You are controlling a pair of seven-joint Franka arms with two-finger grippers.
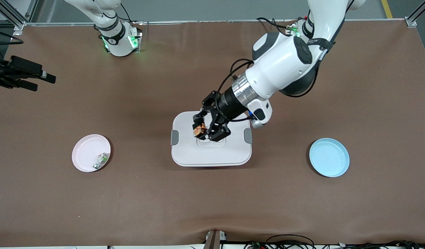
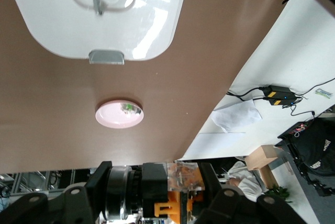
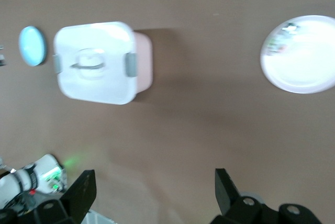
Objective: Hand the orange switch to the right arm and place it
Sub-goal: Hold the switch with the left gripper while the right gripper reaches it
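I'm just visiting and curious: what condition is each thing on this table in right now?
orange switch: gripped, held over the box
left gripper: shut on the switch
right gripper: open, empty, moving
white lidded box: lid on, latches down
pink plate: holds a small white-and-green part
blue plate: empty

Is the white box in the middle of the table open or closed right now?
Closed. The white box has its lid seated flat, both grey side latches down, handle recessed on top. The left gripper hangs over it, shut on the orange switch.
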